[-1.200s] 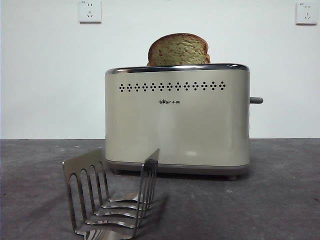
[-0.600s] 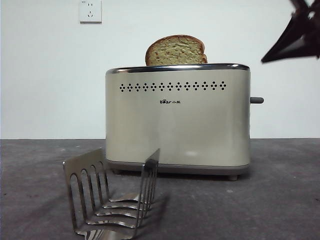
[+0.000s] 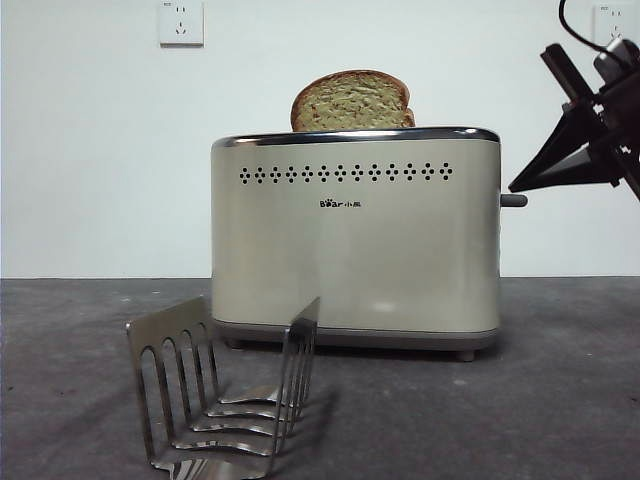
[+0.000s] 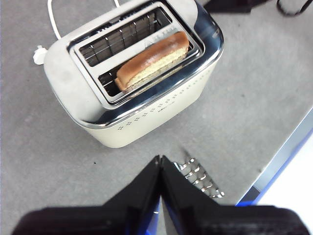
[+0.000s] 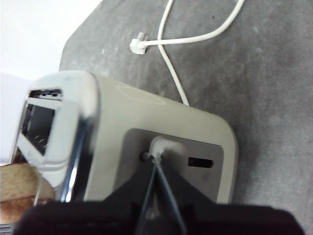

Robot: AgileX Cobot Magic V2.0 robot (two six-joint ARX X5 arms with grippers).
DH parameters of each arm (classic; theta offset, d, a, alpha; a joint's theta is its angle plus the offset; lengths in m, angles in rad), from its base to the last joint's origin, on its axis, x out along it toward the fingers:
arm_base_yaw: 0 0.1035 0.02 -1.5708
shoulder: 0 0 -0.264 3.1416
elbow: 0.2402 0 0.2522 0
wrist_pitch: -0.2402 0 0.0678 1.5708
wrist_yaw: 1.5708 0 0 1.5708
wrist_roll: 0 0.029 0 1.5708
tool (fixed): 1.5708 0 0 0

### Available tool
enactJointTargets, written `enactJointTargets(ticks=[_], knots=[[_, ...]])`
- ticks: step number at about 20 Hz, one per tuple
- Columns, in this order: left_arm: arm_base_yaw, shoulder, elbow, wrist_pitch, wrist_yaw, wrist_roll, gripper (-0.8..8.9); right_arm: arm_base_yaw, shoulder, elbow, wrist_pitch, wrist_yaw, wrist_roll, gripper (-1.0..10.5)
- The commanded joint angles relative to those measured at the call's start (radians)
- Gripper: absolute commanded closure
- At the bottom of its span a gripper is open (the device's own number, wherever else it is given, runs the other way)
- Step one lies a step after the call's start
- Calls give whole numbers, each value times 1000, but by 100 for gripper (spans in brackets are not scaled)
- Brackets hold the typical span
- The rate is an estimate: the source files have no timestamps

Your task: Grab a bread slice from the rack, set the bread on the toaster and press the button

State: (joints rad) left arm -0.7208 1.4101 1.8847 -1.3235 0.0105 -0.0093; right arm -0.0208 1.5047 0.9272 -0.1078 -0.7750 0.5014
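While the empty rack stands nearest on the grey bench, the slice of bread sits in the toaster. The right pincer, jaws together, hangs just above the button; it should press straight down, staying centred. Behind, a white wall carries a socket; the left pincer, also together, waits above.

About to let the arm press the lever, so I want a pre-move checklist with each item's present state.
1. Bread seated in toaster slot: ok, top protrudes.
2. Rack clear of toaster: ok.
3. Right gripper lined up with the button: ok, tips at it.
4. Right jaws shut for pressing: ok.
5. Left gripper out of the way: ok, above the toaster, shut.
6. Plug connected: not ok, lies loose on the table.
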Motion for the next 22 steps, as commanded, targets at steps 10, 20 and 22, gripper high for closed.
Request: enactJointTargets(ticks=[10, 20, 22], knots=[[-1, -58, -6, 3, 101, -55, 821, 0, 84, 2, 8, 9, -6, 952], [-1, -74, -6, 3, 101, -66, 822, 0, 122, 2, -80, 33, -61, 952], [-1, -74, -6, 3, 101, -68, 821, 0, 132, 2, -89, 35, -65, 952]])
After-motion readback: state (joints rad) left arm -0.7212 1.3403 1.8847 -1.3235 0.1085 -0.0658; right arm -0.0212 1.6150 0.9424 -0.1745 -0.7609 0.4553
